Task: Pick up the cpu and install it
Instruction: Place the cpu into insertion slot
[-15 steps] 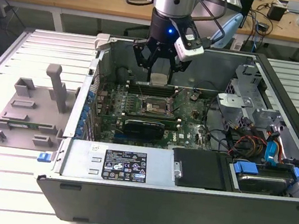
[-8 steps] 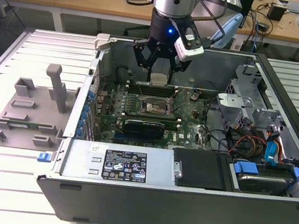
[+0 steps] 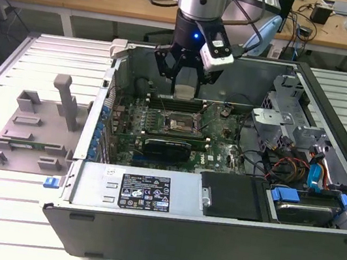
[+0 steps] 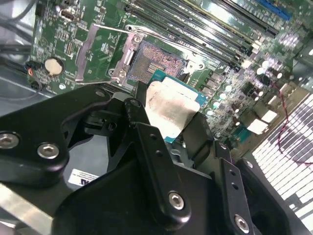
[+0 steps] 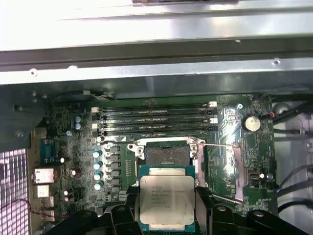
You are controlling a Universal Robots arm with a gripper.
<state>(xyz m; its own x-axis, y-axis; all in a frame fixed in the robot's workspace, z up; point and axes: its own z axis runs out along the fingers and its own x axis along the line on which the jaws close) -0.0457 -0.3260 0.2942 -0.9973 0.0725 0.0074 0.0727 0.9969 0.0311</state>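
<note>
1. We see the claw (image 3: 185, 87) clenched on the cpu (image 3: 184, 93), gripping two opposite edges. It hangs inside the open computer case (image 3: 319, 212), above the board.
2. In the exterior view the empty socket (image 3: 180, 123) lies at six o'clock from the chip, apart from it. The grey tray (image 3: 28, 127) sits on the desk (image 3: 2, 208) at nine o'clock from the case.
3. We judge the risk to be this: a tilted or turned chip could bend the socket contacts, and so thin an edge grip could slip.
4. The first wrist view shows the chip's flat top and the socket's open frame (image 5: 230, 161). The exterior view adds the gap above the board.
</note>
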